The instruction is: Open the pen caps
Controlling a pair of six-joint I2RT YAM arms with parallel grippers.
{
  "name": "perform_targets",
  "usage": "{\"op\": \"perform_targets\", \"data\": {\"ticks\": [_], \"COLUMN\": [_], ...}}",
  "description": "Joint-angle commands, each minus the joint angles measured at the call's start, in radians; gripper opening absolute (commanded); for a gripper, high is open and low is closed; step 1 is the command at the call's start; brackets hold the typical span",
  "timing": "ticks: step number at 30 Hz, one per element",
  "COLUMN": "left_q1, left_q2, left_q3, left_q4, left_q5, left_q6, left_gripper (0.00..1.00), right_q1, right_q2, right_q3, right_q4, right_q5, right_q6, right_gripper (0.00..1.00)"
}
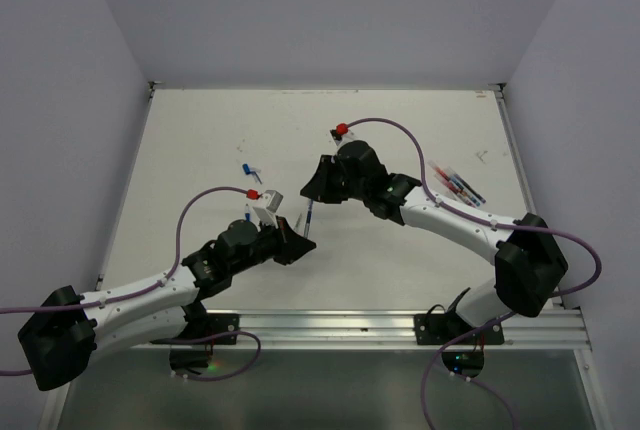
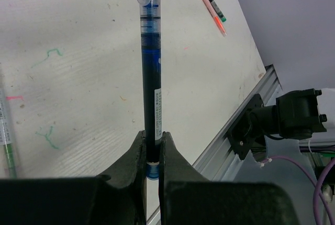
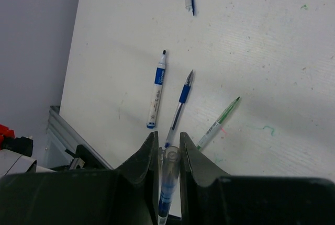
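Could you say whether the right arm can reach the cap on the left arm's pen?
Likely yes: the cap sits between the jaws of the right gripper, unobstructed; the left gripper holds the pen.

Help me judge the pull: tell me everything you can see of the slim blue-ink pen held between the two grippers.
The blue-ink pen is slim, with a see-through plastic barrel that looks dark with blue ink and carries printed rings and a pale label strip. Its clear cap looks still seated. The pen is held above the white table, spanning the gap between the arms. The left gripper is shut on its tail end. The right gripper closely flanks the cap and appears shut on it.
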Motion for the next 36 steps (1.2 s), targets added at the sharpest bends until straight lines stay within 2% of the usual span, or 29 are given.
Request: {"op": "perform_targets", "data": {"ticks": [1,3,4,5,6,9,10,13,16,17,18,20,21,23,24,36], "left_q1": [-0.004,-0.003,-0.003,-0.004,-0.004,-0.003,-0.003,-0.003,-0.003,-0.003,-0.003,-0.003,-0.003,-0.003,-0.003,-0.003], "left_q2": [-0.013,-0.012,-0.01,-0.01,-0.01,-0.01,-0.011,-0.012,-0.002,0.001,0.007,0.015,0.024,0.024,0.018,0.001], "left_q3": [0.006,0.012,0.016,0.026,0.031,0.045,0.046,0.049,0.051,0.049,0.051,0.054,0.057,0.057,0.055,0.063], "left_q4": [0.017,0.005,-0.002,-0.012,-0.03,-0.05,-0.052,-0.049,-0.044,-0.041,-0.029,-0.021,-0.018,-0.012,-0.009,-0.003], "left_q5": [0.014,0.002,-0.004,-0.009,-0.024,-0.044,-0.046,-0.053,-0.057,-0.054,-0.049,-0.038,-0.037,-0.032,-0.032,-0.04], "left_q6": [0.022,0.017,0.015,0.015,0.015,0.02,0.02,0.022,0.02,0.02,0.022,0.025,0.025,0.025,0.025,0.02], "left_gripper": [0.0,0.0,0.16,0.28,0.45,0.57,0.57,0.5,0.48,0.44,0.24,0.04,0.0,0.0,0.0,0.0], "right_q1": [-0.012,-0.012,-0.012,-0.012,-0.012,-0.011,-0.011,-0.011,-0.011,-0.011,-0.011,-0.012,-0.011,-0.011,-0.012,-0.011], "right_q2": [0.016,0.014,0.014,0.014,0.011,0.0,-0.003,-0.013,-0.018,-0.021,-0.021,-0.026,-0.027,-0.023,-0.021,-0.032], "right_q3": [0.029,0.01,0.004,-0.005,-0.008,-0.03,-0.034,-0.048,-0.06,-0.068,-0.071,-0.08,-0.08,-0.077,-0.077,-0.111], "right_q4": [0.042,0.066,0.071,0.074,0.082,0.102,0.102,0.126,0.14,0.146,0.157,0.168,0.169,0.172,0.172,0.2], "right_q5": [-0.013,-0.036,-0.044,-0.05,-0.064,-0.083,-0.089,-0.098,-0.113,-0.119,-0.122,-0.129,-0.133,-0.149,-0.152,-0.161], "right_q6": [-0.018,-0.007,0.003,0.008,0.016,0.037,0.042,0.049,0.06,0.062,0.068,0.069,0.068,0.065,0.063,0.06], "right_gripper": [0.0,0.0,0.0,0.0,0.0,0.0,0.0,0.0,0.0,0.0,0.0,0.0,0.0,0.15,0.18,0.21]}}
